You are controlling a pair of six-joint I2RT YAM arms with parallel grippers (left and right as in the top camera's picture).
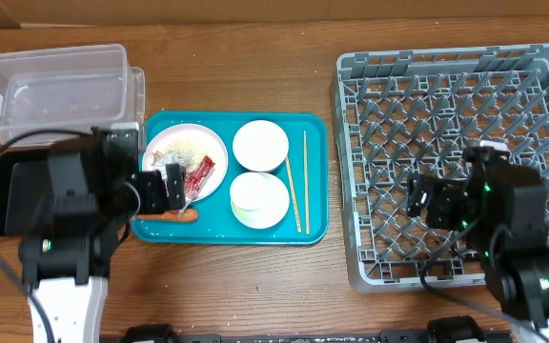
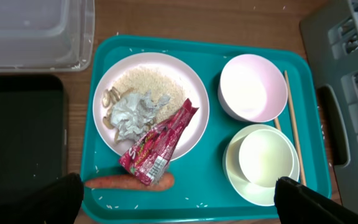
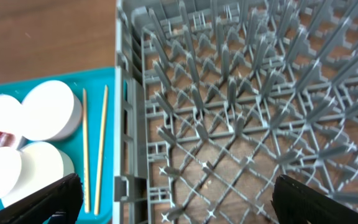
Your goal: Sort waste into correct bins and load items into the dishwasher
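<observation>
A: Beneath the left tool [image 2: 179, 205]: teal tray [image 2: 204, 50], smooth plastic, faint sheen. Plate [image 2: 197, 127] matt white. Wrapper [image 2: 157, 146] glossy red film. Tissue ball [image 2: 132, 115] crinkled, greyish white.

B: Beneath the right tool [image 3: 176, 202]: dish rack [image 3: 241, 93], grey moulded plastic, matt. Left of that tool, chopsticks [image 3: 95, 143], pale bare wood.

A: Ahead of the left tool, tub [image 2: 30, 31], clear plastic, cloudy. Black tray [image 2: 17, 137] matt. Counter [image 2: 197, 18] brown wood grain.
</observation>
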